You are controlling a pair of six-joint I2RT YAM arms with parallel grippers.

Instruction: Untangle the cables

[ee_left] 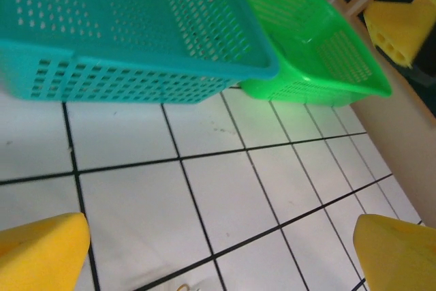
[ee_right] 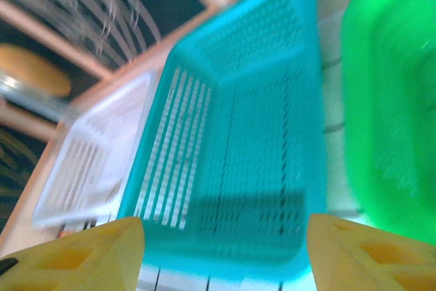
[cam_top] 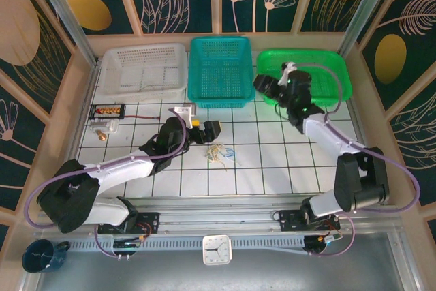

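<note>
Both bases sit well short of the teal basket (cam_top: pixel 220 71).

The left arm (cam_top: pixel 116 172) lies low and stretched toward the basket's near wall, the wrist stopping just short of it. The left gripper (cam_top: pixel 210 129) has its jaws spread wide and empty, yellow fingers (ee_left: pixel 41 253) far apart.

The right arm (cam_top: pixel 334 144) is raised, its forearm angled toward the basket's right side. The right gripper (cam_top: pixel 264 85) is beside the basket's near right corner, jaws parted and empty.
</note>
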